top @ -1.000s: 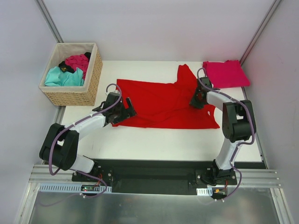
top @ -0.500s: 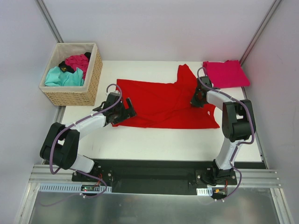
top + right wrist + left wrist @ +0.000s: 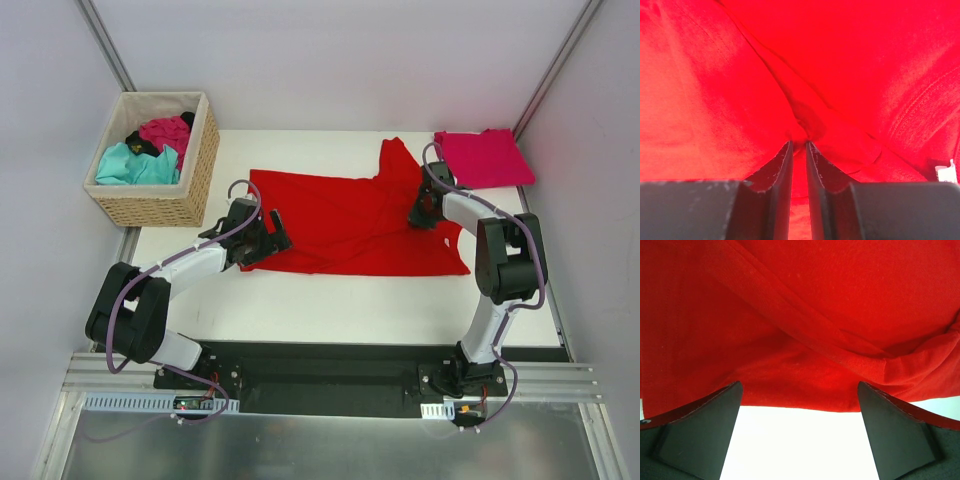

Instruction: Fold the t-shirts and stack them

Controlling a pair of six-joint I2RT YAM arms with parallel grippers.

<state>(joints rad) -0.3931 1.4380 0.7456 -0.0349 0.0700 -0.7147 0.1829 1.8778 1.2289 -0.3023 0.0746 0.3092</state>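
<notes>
Right hand [image 3: 799, 144] is pinched narrowly on the red t-shirt [image 3: 340, 225]; left hand [image 3: 799, 386] is spread wide at its hem, which must be gripped before folding.

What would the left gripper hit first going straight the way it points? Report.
The red t-shirt: its hem lies directly ahead of the open left gripper, spanning the gap between the fingers. Probably cloth first, though the gripper's height above the table is unclear.
</notes>
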